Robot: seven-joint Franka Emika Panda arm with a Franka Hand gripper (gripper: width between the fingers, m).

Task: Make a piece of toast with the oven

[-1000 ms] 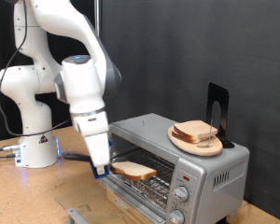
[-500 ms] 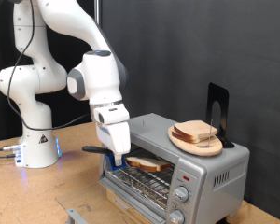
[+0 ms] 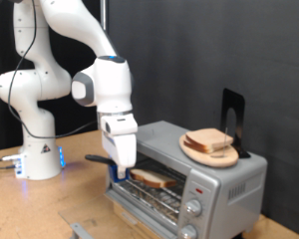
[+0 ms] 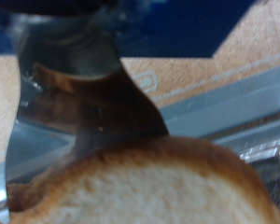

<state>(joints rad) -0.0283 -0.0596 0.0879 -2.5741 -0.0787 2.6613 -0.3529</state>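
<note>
- Your arm's gripper (image 3: 121, 171) hung low at the mouth of the oven (image 3: 189, 169), just at the exterior view's left edge of the opening.
- The piece of toast (image 3: 149, 178) lay flat and partly inside the oven's opening, over the wire rack (image 3: 154, 196), with its left end on a spatula's blade.
- In the wrist view that piece of toast (image 4: 149, 182) filled the lower part of the picture, pale face with a brown crust, right up against the shiny metal spatula; you appeared to have the spatula clamped, though the contact itself was blurred.
- The oven stood on the wooden desk (image 3: 30, 209), its door (image 3: 140, 214) folded down towards the exterior view's bottom, and round knobs (image 3: 194, 207) showed on its front at the exterior view's right.
- On top of the oven sat a round wooden plate (image 3: 194, 152) with more bread slices (image 3: 211, 141) stacked on it.
- A black upright stand (image 3: 232, 119) stood just behind that plate.
- The arm's white base (image 3: 35, 149) rested on the desk, well to the exterior view's left of the oven.
</note>
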